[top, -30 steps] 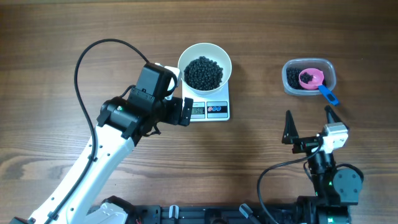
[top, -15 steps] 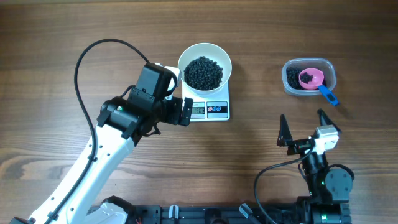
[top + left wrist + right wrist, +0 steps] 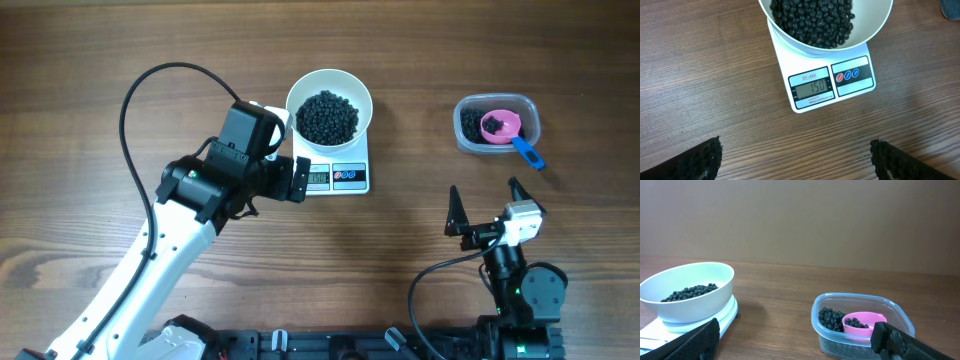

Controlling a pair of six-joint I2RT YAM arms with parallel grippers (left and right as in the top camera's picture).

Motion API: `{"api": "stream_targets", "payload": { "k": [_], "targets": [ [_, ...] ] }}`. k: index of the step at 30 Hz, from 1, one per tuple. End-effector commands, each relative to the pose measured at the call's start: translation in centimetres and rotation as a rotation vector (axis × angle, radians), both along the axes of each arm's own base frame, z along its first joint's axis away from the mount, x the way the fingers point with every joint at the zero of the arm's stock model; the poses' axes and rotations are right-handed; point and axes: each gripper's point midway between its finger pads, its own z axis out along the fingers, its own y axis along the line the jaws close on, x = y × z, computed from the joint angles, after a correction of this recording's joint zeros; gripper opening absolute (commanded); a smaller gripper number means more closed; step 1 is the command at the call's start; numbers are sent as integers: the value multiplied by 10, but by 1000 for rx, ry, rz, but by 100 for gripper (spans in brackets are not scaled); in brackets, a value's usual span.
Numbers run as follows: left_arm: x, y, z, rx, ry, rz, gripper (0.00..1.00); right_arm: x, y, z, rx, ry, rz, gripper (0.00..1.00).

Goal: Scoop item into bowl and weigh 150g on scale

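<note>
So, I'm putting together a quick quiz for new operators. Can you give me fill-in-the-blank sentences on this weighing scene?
1. The display of the scale reads ___.
2. The white bowl of black beans stands ___ the scale.
3. The pink scoop in the clear tub has a ___ handle.
4. The left gripper and right gripper both stand ___, holding nothing.

Missing words: 150; on; blue; open.
</note>
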Motion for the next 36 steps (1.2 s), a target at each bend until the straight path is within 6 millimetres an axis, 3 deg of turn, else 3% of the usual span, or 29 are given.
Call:
{"api": "stream_targets", "payload": {
  "k": [1,36],
  "targets": [
    [1,1,0,-1,0,8,100,0,-3,2,-9,-10,-17,100],
    [1,1,-1,-1,1,8,100,0,-4,2,16,-8,-28,100]
  ]
}}
